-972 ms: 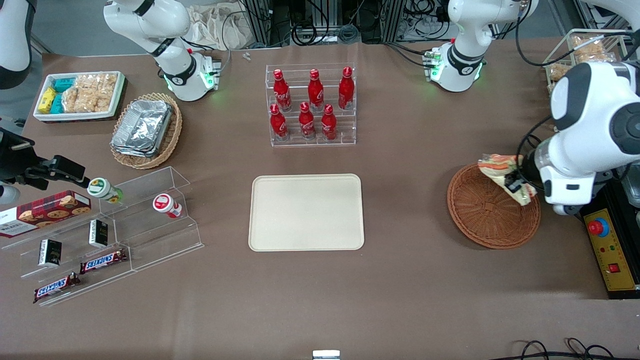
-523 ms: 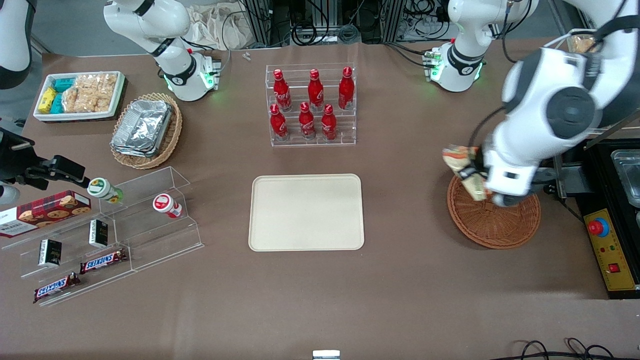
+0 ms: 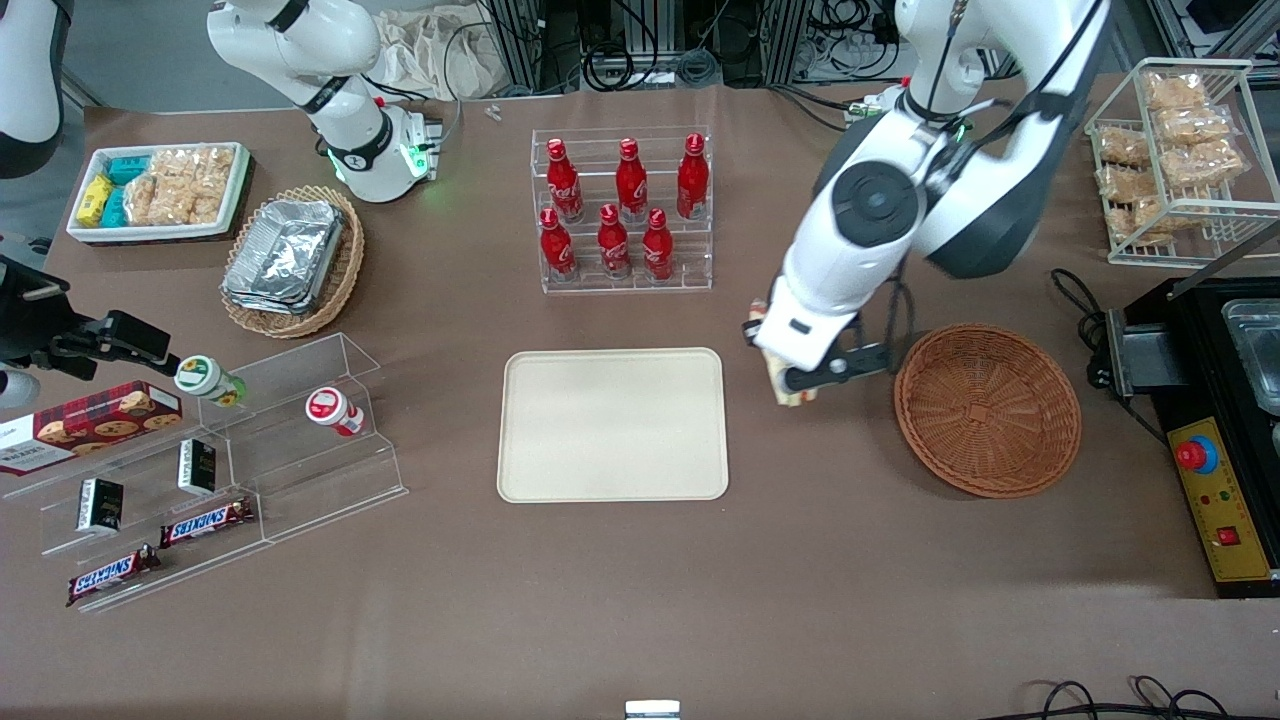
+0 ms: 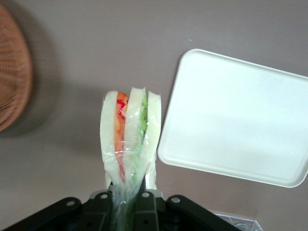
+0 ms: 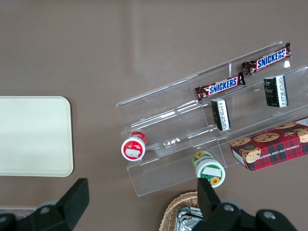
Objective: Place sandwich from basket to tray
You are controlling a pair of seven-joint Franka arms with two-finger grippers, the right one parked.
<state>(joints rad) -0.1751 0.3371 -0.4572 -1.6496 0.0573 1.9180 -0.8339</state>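
Note:
My gripper [image 3: 790, 385] is shut on the sandwich [image 4: 130, 134], a plastic-wrapped wedge of pale bread with orange, red and green layers. I hold it in the air over the bare table between the basket [image 3: 987, 409] and the tray [image 3: 612, 424]. In the front view only a bit of the sandwich [image 3: 797, 398] shows under my wrist. The reddish-brown wicker basket is empty. The cream tray [image 4: 238, 120] is bare and lies beside the sandwich in the left wrist view. The basket's rim [image 4: 12, 82] also shows there.
A clear rack of red bottles [image 3: 622, 210] stands farther from the camera than the tray. A wire rack of snack packets [image 3: 1180, 150] and a black box with a red button [image 3: 1215, 480] stand at the working arm's end. Clear shelves with snacks [image 3: 200, 470] lie toward the parked arm's end.
My gripper has carried the sandwich away from above the basket and sideways toward the tray. The basket now lies uncovered and empty.

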